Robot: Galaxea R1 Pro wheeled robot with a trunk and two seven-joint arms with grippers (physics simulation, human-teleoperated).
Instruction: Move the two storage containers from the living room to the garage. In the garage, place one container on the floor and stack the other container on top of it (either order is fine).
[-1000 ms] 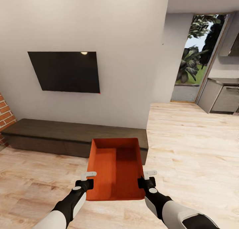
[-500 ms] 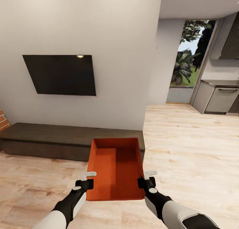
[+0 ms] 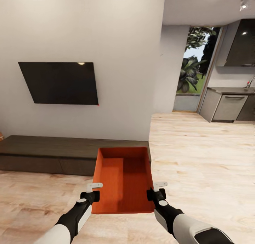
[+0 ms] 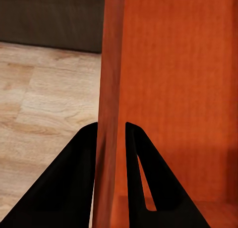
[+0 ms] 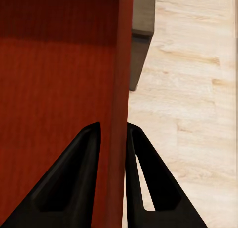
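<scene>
While the robot stands on the light wood plank floor (image 3: pixel 198 159) of the living room, one orange-red storage container (image 3: pixel 122 180) hangs in front of its trunk, carried between both arms and clear of the floor. The left gripper (image 3: pixel 92 193) is clamped on the container's left wall; in the left wrist view its two dark fingers (image 4: pixel 77 178) sit one on each side of that thin wall, pressed against it. The right gripper (image 3: pixel 158 192) pinches the right wall in the same way, with a finger (image 5: pixel 74 181) inside the bin and the other outside. The bin is held level, open side up, and it is empty, its flat bottom plain to see. Beyond it run the long low dark bench (image 3: pixel 46 152) and, on the white wall above, the black TV (image 3: pixel 58 83); off to the right a doorway (image 3: pixel 193 72) gives onto greenery, next to the kitchen cabinets (image 3: pixel 230 106). As for progress, I judge the task to be at an early stage: the first container is picked up and secured, but it is not yet out of the living room. The haul to the garage, setting this bin on the concrete there, fetching the second container and stacking it on top all appear to be left. Where the second container stands cannot be told from these views.
</scene>
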